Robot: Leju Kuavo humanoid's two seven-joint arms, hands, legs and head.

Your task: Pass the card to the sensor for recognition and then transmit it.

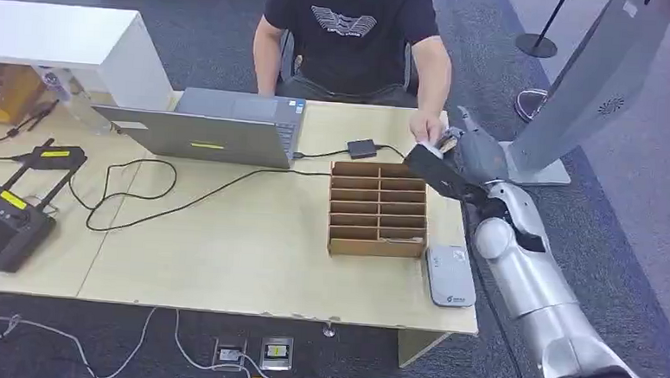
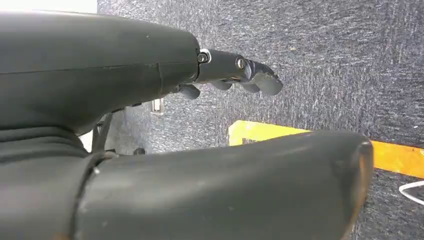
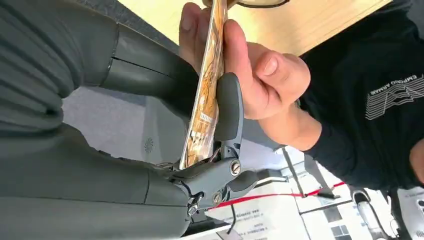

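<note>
My right hand (image 1: 454, 165) is raised over the table's far right corner and pinches a thin card (image 3: 204, 95) with a brown patterned face between thumb and a dark finger (image 3: 228, 107). A person's hand (image 3: 250, 75) grips the same card from the other side; that person's hand (image 1: 425, 129) meets mine in the head view. The grey card sensor (image 1: 450, 277) lies flat near the table's front right edge, well below my hand. My left hand (image 2: 240, 75) hangs over the carpet, fingers slightly curled and holding nothing.
A wooden compartment box (image 1: 378, 209) stands in front of my right hand. A laptop (image 1: 209, 130), a small black adapter (image 1: 361, 147) with cables, and black devices (image 1: 5, 219) lie on the table (image 1: 224, 261). The person in a black shirt (image 1: 348, 34) sits behind it. A grey kiosk (image 1: 588, 90) stands right.
</note>
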